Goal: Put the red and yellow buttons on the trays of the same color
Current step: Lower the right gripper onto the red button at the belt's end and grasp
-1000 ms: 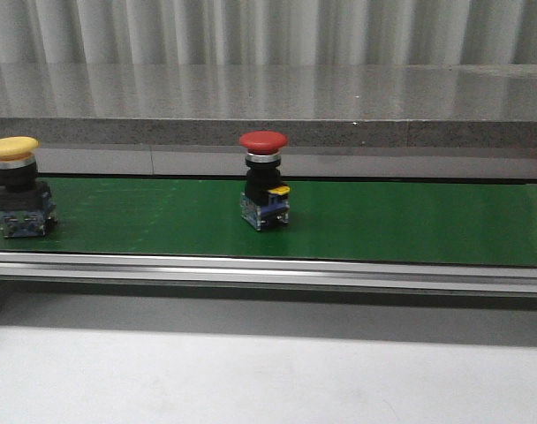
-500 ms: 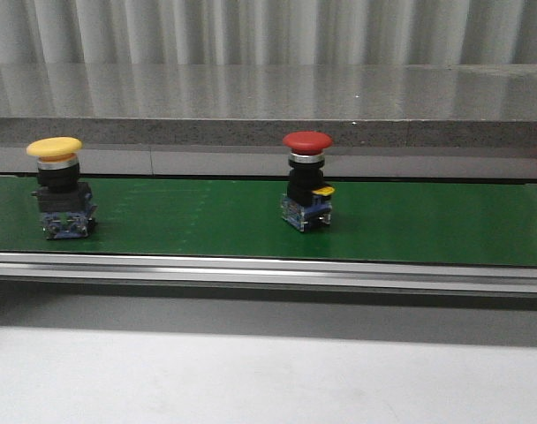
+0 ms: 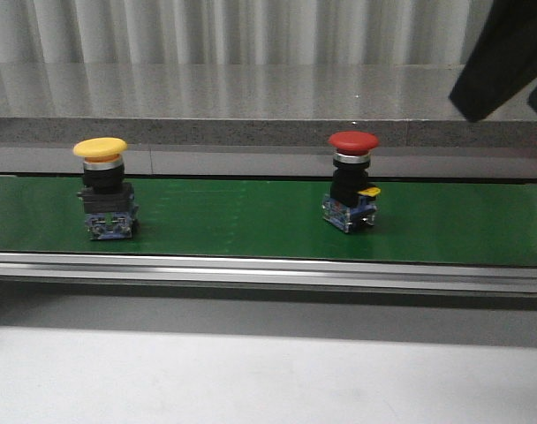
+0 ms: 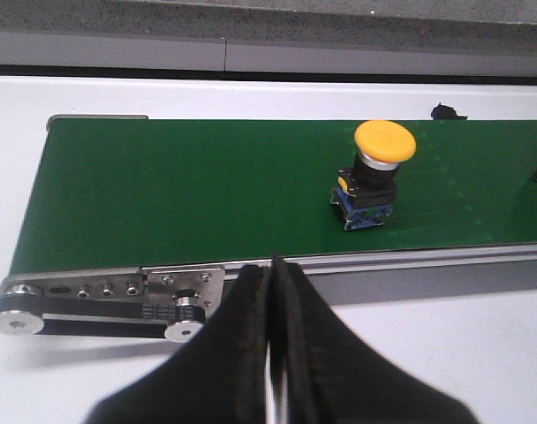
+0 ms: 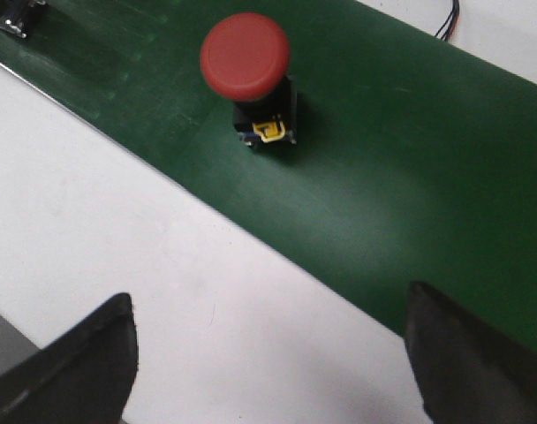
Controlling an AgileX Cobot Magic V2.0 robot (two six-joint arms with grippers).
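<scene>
Light: dim front view, brighter wrist views
Glare: pale sheen on grey ledge [image 3: 251,93]
Focus: right pincer [image 5: 268,353] soft
Shadows: faint, short

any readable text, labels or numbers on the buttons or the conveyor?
None legible.
Yellow button: blue base block shows no readable marking.
Red button: yellow tab on its base, any print too small to read.
Conveyor belt and its frame: no lettering visible.

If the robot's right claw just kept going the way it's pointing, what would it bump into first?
Probably the white table just short of the green belt. The open right gripper points there, and the red button sits farther along the belt. Depth is hard to judge.
</scene>
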